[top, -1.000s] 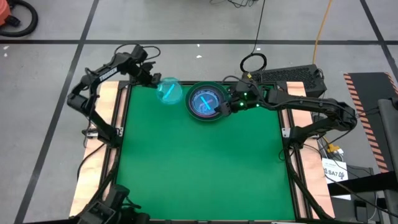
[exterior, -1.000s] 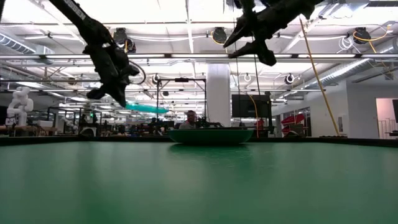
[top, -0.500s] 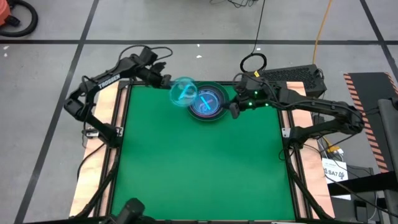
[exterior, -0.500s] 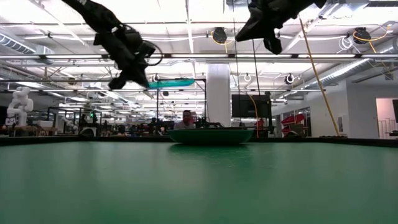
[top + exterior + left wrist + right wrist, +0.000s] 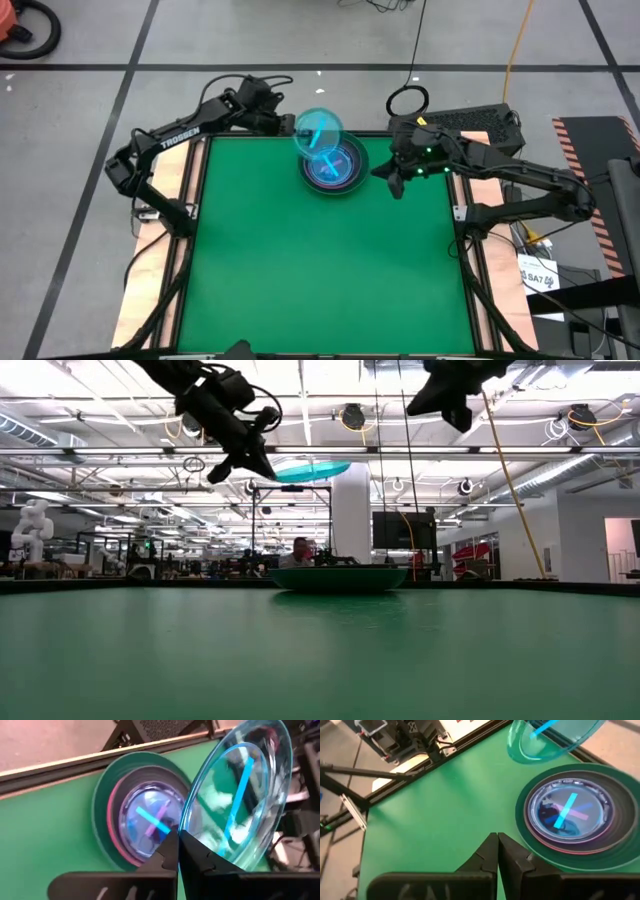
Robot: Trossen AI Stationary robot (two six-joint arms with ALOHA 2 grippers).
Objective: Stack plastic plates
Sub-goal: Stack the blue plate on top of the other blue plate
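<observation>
A translucent cyan plate (image 5: 318, 132) hangs in the air over the far left rim of the plate stack (image 5: 333, 166), with my left gripper (image 5: 177, 845) shut on it. The stack rests on the green table near its far edge: a dark green plate (image 5: 102, 815) at the bottom, a pink one (image 5: 116, 805) in it, and translucent plates with a cyan and pink cross on top (image 5: 567, 812). My right gripper (image 5: 393, 180) hovers shut and empty to the right of the stack, well above the table (image 5: 450, 400). My left gripper pinches the cyan plate's rim (image 5: 187, 832) between its two fingers, on the plate's left side. The fingers (image 5: 240, 460) come from the table's left, slanting slightly down. The plate (image 5: 310, 470) is lifted clear, high above the stack, close to level in the low view.
Wooden side rails (image 5: 175, 180) frame the green mat (image 5: 320, 270), which stretches open toward the near edge. A black case (image 5: 465, 122) and coiled cable (image 5: 407, 100) lie beyond the far right corner. A person (image 5: 300, 550) sits far behind the table.
My left gripper has carried the cyan plate up and toward the table's right, from left of the stack to above its far left rim. My right gripper has shut, risen and drawn back from the stack's right rim toward the table's right.
</observation>
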